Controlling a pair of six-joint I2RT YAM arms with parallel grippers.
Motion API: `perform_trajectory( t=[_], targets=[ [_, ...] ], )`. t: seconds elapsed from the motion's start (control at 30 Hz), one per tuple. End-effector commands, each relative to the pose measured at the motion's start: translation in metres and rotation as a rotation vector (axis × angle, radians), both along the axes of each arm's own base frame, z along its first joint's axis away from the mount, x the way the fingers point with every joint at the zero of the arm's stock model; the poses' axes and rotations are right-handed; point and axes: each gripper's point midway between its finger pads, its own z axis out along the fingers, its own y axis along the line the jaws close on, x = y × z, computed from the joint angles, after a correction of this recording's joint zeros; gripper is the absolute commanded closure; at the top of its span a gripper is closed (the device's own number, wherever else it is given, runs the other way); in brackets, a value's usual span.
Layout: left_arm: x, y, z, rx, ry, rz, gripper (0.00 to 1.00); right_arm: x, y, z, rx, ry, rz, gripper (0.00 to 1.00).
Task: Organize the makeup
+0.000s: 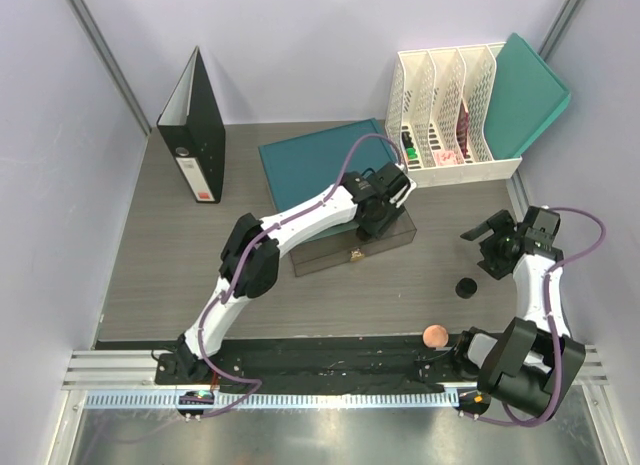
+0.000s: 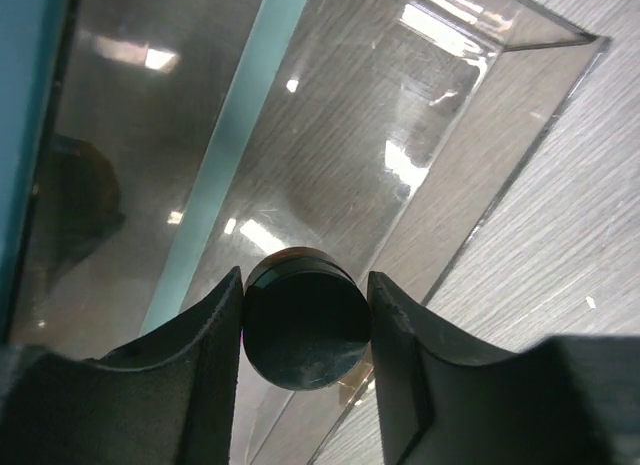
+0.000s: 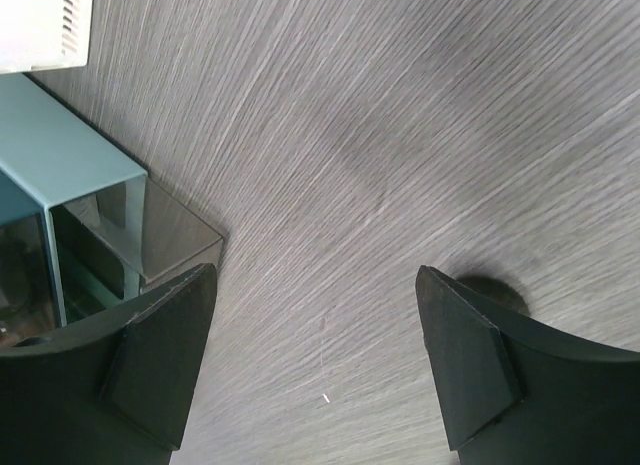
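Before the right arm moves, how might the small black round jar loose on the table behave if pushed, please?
Squat and low, the small black round jar probably slides rather than tips. Being small, it is likely light. On edge, it could roll.

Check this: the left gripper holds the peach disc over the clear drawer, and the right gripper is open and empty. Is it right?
Not quite. The left wrist view shows the left gripper holding a black round jar; the peach disc lies on the table. The rest holds: clear drawer below, right gripper open and empty.
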Motion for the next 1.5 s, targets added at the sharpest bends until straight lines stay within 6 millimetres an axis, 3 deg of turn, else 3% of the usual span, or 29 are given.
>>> perform_trajectory(
  t=[0.0,0.1,0.27,0.43,0.63,0.8,0.9,1.23,1.47],
  targets=[
    [0.023,0.009,0.006,-0.020,-0.009,0.049,0.43,0.000,0.002,0.019,-0.021,-0.026,-0.014,0.14],
    [0.024,0.004,0.012,-0.044,-0.010,0.042,0.30,-0.003,0.005,0.026,-0.023,-0.037,-0.027,0.14],
    [0.025,0.002,0.028,-0.057,-0.030,0.018,0.21,-0.022,0.007,0.036,-0.041,0.005,-0.042,0.14],
    [0.031,0.007,0.075,-0.117,-0.111,0.022,0.11,-0.043,0.007,0.049,-0.086,0.086,-0.009,0.15],
    [0.023,0.007,0.108,-0.187,-0.131,-0.001,0.06,-0.074,0.008,0.063,-0.130,0.219,0.051,0.15],
    [0.021,0.007,0.137,-0.240,-0.166,-0.018,0.02,-0.102,0.018,0.040,-0.075,0.371,0.098,0.15],
    [0.019,0.007,0.150,-0.271,-0.172,-0.028,0.01,-0.107,0.025,0.022,-0.025,0.420,0.108,0.16],
    [0.021,0.022,0.177,-0.318,-0.196,-0.011,0.00,-0.085,0.013,-0.009,0.000,0.513,0.084,0.10],
    [0.025,0.035,0.173,-0.292,-0.217,0.022,0.00,-0.077,0.014,-0.034,-0.016,0.570,0.097,0.12]
  ],
)
